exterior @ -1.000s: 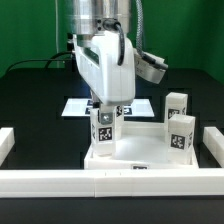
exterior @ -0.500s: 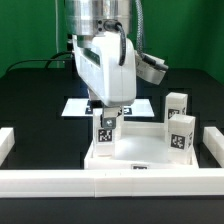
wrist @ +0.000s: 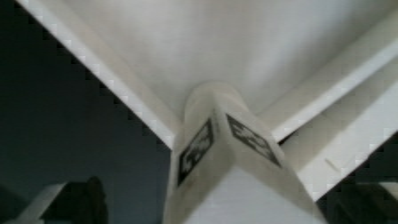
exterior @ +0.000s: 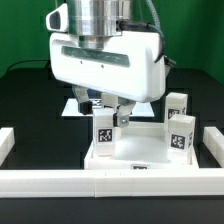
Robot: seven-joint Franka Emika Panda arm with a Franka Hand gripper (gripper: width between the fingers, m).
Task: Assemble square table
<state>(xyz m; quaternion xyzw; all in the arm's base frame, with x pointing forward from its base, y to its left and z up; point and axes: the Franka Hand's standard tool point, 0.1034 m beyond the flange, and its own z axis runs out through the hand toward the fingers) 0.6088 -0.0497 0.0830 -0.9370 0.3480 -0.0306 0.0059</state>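
The white square panel (exterior: 140, 152) lies flat in the middle of the table. A short white leg post (exterior: 103, 130) with a tag stands upright in its corner socket on the exterior view's left. My gripper (exterior: 108, 114) is over the top of this post, with one finger on each side. In the wrist view the post (wrist: 222, 150) fills the middle. A dark finger (wrist: 75, 200) stands apart from it with a gap, so the gripper is open. Two more tagged leg posts (exterior: 177, 104) (exterior: 181, 133) stand on the exterior view's right.
White border rails run along the front (exterior: 100, 182), the exterior view's left (exterior: 6, 140) and its right (exterior: 212, 146). The marker board (exterior: 72, 106) lies on the black table behind the panel, partly hidden by the arm.
The hand has turned much less than a quarter turn on its axis, so its broad side now faces the exterior camera. The leg post's tag faces the same way as before.
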